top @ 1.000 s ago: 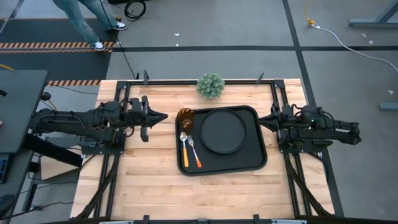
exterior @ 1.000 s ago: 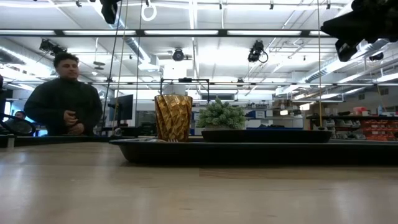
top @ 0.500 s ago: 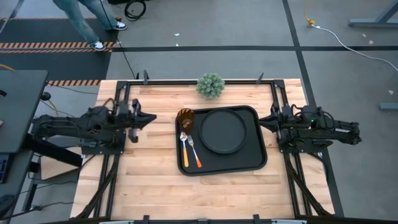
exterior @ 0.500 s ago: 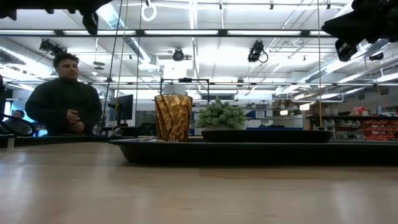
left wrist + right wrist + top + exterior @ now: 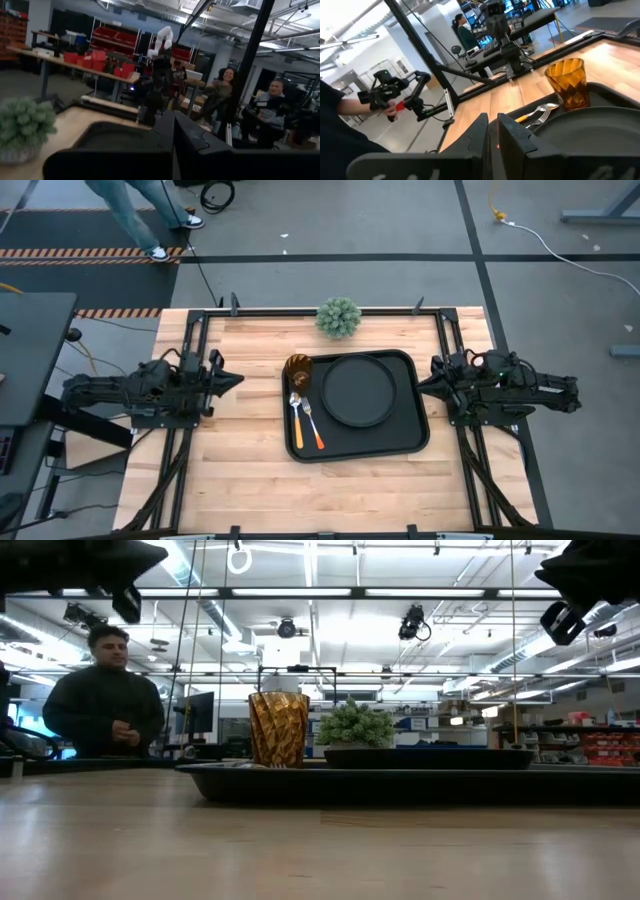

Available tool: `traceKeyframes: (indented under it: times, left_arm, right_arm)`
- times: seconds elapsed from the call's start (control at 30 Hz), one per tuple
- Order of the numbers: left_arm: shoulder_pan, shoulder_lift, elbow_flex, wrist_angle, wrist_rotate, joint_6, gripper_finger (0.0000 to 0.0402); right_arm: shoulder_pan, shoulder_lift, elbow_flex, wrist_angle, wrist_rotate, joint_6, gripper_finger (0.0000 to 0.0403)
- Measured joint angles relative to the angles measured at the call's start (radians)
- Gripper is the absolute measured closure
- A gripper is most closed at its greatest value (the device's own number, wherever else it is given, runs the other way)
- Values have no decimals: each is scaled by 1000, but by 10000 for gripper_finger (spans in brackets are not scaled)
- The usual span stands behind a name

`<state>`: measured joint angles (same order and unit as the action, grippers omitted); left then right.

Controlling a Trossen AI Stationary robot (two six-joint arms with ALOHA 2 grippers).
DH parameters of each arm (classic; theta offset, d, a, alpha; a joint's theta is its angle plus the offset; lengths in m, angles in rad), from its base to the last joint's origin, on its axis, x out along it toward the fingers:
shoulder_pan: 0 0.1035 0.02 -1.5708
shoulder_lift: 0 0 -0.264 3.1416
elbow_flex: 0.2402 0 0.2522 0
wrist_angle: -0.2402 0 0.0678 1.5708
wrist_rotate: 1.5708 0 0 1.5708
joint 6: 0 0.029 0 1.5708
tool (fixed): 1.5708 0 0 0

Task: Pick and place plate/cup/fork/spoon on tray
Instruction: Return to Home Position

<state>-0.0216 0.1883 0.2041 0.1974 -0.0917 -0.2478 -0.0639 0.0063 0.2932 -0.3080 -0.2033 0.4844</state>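
Note:
The black rectangular tray [image 5: 410,435] lies in the middle of the table. On it rest the round black plate [image 5: 358,390], the amber cup [image 5: 298,370] standing upright at its far left corner, and the spoon [image 5: 296,415] and the fork [image 5: 314,425] side by side to the left of the plate. My left gripper [image 5: 238,378] is shut and empty, above the table's left part, well off the tray. My right gripper [image 5: 422,381] is slightly open and empty, just off the tray's right rim. The right wrist view shows the cup [image 5: 566,82], spoon [image 5: 534,113] and fork [image 5: 543,116].
A small green potted plant [image 5: 339,317] stands at the table's far edge, behind the tray. Bare wood lies left of and in front of the tray [image 5: 240,470]. A person [image 5: 105,695] is in the room beyond the table.
My left gripper has drawn back toward the table's left edge, away from the cup and tray, still shut. The things on the tray have stayed in place.

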Motion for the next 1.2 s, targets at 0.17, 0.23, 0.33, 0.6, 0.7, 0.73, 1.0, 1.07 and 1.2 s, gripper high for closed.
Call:
traceKeyframes:
  times: [0.17, 0.23, 0.33, 0.6, 0.7, 0.73, 1.0, 1.07, 1.2]
  left_arm:
    - [0, -34, -71, -13, -11, -41, 393]
    - [0, -32, -82, -43, -54, -60, 393]
    - [1, -31, -82, -126, -102, -56, 393]
    - [1, -32, -82, -198, -103, -45, 384]
    - [1, -32, -82, -206, -106, -36, 385]
    - [1, -32, -82, -206, -107, -36, 386]
    - [1, -32, -82, -208, -115, 57, 386]
    - [1, -32, -82, -208, -118, 58, 385]
    - [1, -32, -81, -209, -118, 59, 388]
  right_arm:
    - [0, 0, 0, 0, 57, -40, 357]
    - [0, 0, 0, 0, 101, -61, 357]
    - [0, 0, 0, 3, 178, -106, 357]
    - [0, 0, 0, 97, 398, -241, 357]
    - [0, 0, 0, 114, 418, -252, 357]
    - [0, 0, 0, 114, 418, -251, 357]
    - [2, 0, -1, 209, 256, -244, 357]
    - [2, 0, -1, 242, 176, -243, 357]
    - [2, 0, -1, 290, 114, -223, 357]
